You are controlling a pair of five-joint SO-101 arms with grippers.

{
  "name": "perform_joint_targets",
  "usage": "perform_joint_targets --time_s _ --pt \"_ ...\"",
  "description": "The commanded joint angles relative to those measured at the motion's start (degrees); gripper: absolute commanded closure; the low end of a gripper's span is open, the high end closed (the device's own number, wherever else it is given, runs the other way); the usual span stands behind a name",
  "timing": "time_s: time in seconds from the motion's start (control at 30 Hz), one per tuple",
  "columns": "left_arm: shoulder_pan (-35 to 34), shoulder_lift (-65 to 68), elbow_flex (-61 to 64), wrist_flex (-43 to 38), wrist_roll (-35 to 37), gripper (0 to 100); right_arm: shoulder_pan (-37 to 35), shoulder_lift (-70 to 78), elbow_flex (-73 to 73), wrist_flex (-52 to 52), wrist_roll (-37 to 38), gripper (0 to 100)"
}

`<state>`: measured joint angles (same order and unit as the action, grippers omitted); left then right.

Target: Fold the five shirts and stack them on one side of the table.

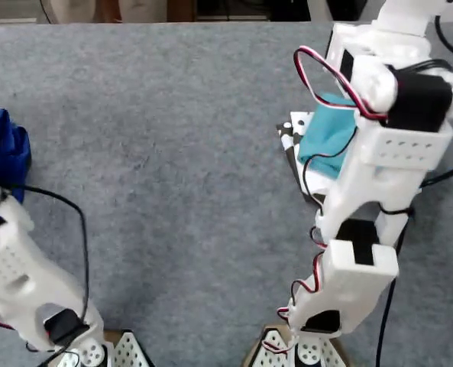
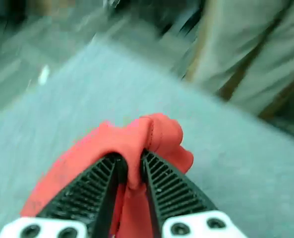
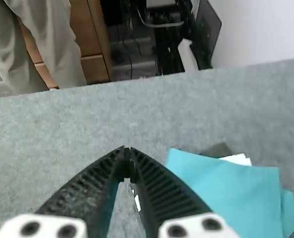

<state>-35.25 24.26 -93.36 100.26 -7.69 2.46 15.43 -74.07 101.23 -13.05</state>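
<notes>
Red shirt [image 2: 159, 136] clamped in the left hand [image 2: 132, 159] over the table [image 2: 236, 173]
Right hand [image 3: 126, 151] closed, empty, by the teal shirt [image 3: 226, 191] near the right edge; red probably needs spreading flat next

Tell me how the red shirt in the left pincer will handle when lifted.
Probably floppy: the red shirt bunches and folds where the left pincer pinches it. Likely to sag and drape when raised. Slipping seems unlikely, since ribbed fingers bite the cloth.

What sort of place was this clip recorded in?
Likely a lab or workshop: a grey cloth-covered table, wooden drawers behind it, and a dark rack of cabled equipment.
</notes>
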Motion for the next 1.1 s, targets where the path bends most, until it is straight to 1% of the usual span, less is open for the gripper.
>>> perform_joint_targets --time_s 0.0,0.1,0.13,0.2,0.33,0.4,0.47,0.53,0.6,0.63,0.73,0.77,0.83,0.87,0.93,1.0,1.07 --pt "8.35 -12.7 3.34 0.79 0.53 98 -0.48 -3.91 -2.15 1.14 0.62 99.5" --pt "15.12 -23.34 15.74 0.79 0.26 98 -0.66 -5.14 -2.07 1.14 1.23 99.3" --pt "18.2 -27.3 21.01 0.79 0.44 98 -0.75 -5.41 -1.54 1.14 2.73 99.3" --pt "26.37 -35.65 33.58 0.79 0.44 98 -0.75 -6.29 1.1 1.14 5.8 99.3" --pt "46.68 -51.21 62.07 0.62 0.18 98 -0.75 -9.01 9.98 1.14 8.97 99.2" --pt "55.65 -57.19 77.36 0.53 0.09 98 -0.75 -10.86 14.9 1.14 10.64 99.2" --pt "62.68 -60.62 90.99 0.44 0.0 97 -0.92 -12.35 20.35 1.05 11.69 98.7" --pt "67.08 -62.02 101.54 0.44 -1.85 90 -2.24 -13.05 25.54 0.97 11.34 94.2" --pt "67.69 -63.08 107.87 0.53 -2.64 82 -3.65 -13.41 31.25 0.97 11.52 85.9" --pt "67.69 -63.52 109.54 0.53 -2.2 80 -5.05 -13.41 33.8 0.97 11.6 81.4" --pt "67.69 -65.1 110.68 0.53 -1.14 80 -9.45 -13.23 41.54 0.88 11.69 69.8" --pt "67.69 -65.71 110.59 0.53 -1.14 80 -10.95 -13.23 43.91 0.7 11.69 67.7" --pt "66.99 -67.3 110.59 0.53 -1.05 80 -13.76 -13.23 48.4 -1.49 11.6 67.1" --pt "65.14 -68.44 110.59 0.53 -0.88 80 -14.99 -13.23 50.42 -3.08 11.6 67.7" --pt "58.81 -71.25 110.59 0.53 0.53 80 -17.45 -13.14 54.37 -6.15 11.6 69.3" --pt "49.58 -74.42 110.68 0.53 0.44 80 -20.26 -13.14 58.86 -8.97 11.6 71.2" --pt "38.42 -77.41 110.95 0.53 0.44 80 -23.34 -12.53 63.52 -12.31 11.52 73.5"
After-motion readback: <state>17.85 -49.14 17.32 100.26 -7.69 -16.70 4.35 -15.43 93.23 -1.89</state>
